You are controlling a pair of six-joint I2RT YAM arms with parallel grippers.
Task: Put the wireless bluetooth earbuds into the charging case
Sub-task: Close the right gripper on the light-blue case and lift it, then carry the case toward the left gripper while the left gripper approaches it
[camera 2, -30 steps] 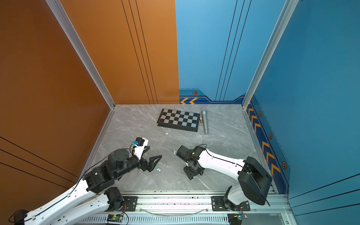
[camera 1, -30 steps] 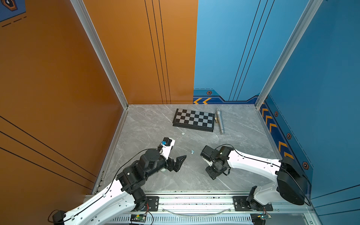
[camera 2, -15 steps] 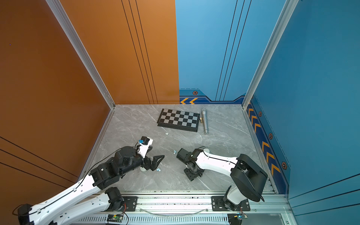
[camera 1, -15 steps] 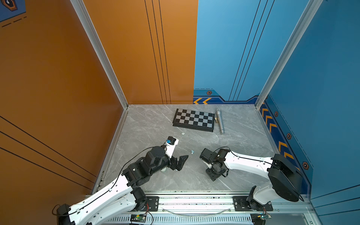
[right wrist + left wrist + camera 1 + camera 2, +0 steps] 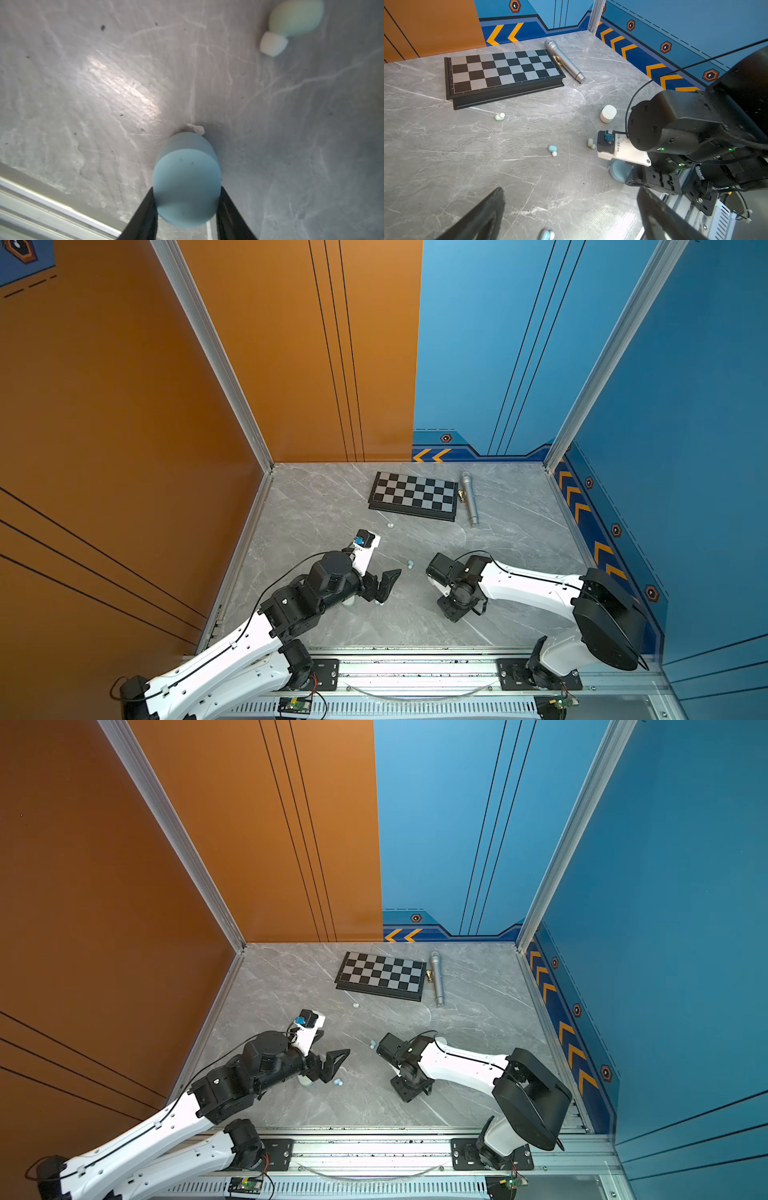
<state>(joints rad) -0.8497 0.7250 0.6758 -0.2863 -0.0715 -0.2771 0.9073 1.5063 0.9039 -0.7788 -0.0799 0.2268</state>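
The left end effector (image 5: 570, 190) gapes wide above a light blue earbud (image 5: 547, 234) lying on the counter (image 5: 467, 166). The right end effector (image 5: 187, 188) pinches the light blue charging case (image 5: 185, 166), with a mint earbud (image 5: 291, 18) nearby. It should squeeze squarely and gently so the case cannot squirt free.

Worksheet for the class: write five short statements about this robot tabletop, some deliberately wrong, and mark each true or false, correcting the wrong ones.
1. The right gripper straddles the light blue pebble-shaped case. True.
2. The silver microphone lies on top of the black-and-silver chessboard. False: it lies on the grey marble table beside the board.
3. The left gripper is open and empty. True.
4. The white rounded case sits between the left gripper's fingers. False: it stands on the table, clear of both grippers.
5. No earbud lies on the table. False: a pale mint earbud and a light blue earbud lie loose.
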